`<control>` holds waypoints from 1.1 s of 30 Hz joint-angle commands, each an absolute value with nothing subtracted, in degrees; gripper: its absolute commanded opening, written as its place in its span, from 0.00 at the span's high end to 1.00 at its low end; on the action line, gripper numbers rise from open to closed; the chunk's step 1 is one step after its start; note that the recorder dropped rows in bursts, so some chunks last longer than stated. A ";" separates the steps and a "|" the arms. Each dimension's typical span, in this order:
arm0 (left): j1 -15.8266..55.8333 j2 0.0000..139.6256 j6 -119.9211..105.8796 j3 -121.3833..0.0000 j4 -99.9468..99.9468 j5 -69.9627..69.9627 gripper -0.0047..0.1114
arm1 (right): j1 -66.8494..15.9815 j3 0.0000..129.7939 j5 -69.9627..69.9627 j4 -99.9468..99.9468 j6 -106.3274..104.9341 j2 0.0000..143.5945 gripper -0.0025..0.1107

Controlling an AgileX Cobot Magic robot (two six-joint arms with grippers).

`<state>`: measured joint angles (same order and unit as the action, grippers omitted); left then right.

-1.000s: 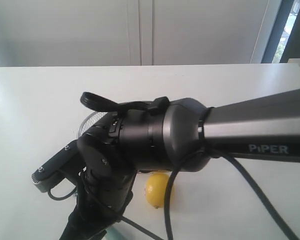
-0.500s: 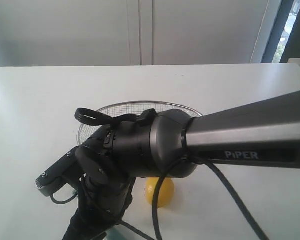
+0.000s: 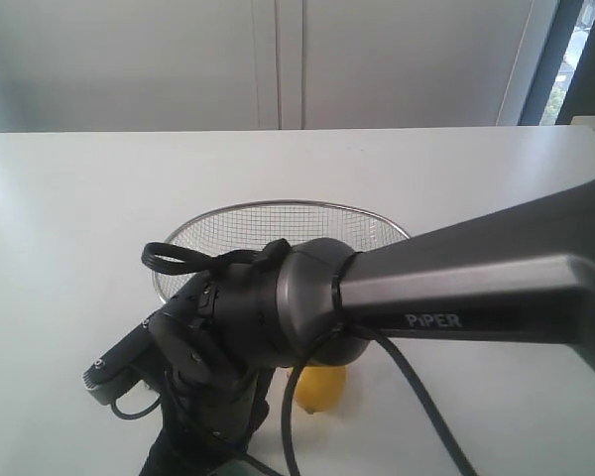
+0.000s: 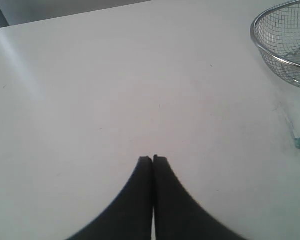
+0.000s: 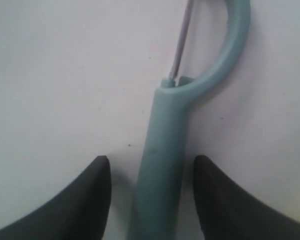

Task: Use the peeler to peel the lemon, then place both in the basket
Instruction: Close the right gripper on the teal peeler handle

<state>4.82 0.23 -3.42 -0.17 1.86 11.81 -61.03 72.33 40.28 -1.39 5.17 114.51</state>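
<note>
Inside my spread right gripper (image 5: 151, 165): peeler (image 5: 165, 125), pale teal handle, hooked head, thin blade.
Right arm (image 3: 476, 288): reads "PiPER".
Left gripper (image 4: 153, 159): clenched, empty.

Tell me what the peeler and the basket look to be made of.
Peeler: the handle and hooked head look like moulded plastic, pale teal and matte, in one smooth piece. Its blade is a thin grey strip, probably metal. Basket: fine see-through silver wire mesh under a thicker shiny rim, almost surely metal.
</note>
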 commanded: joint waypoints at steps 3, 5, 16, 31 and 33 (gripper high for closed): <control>4.73 0.00 -3.02 0.00 1.81 11.99 0.96 | -61.14 72.55 41.52 -1.04 5.81 115.01 0.55; 4.73 0.00 -3.02 0.00 1.81 11.99 0.96 | -61.14 72.55 41.77 -1.04 5.81 115.01 0.55; 4.73 0.00 -3.02 0.00 1.81 11.99 0.96 | -61.14 72.55 43.69 -0.79 6.40 115.01 0.82; 4.73 0.00 -3.02 0.00 1.81 11.99 0.96 | -61.14 72.62 43.21 0.00 6.29 111.11 0.90; 4.73 0.00 -3.02 0.00 1.81 11.99 0.96 | -61.14 72.62 43.21 0.00 6.29 109.47 0.90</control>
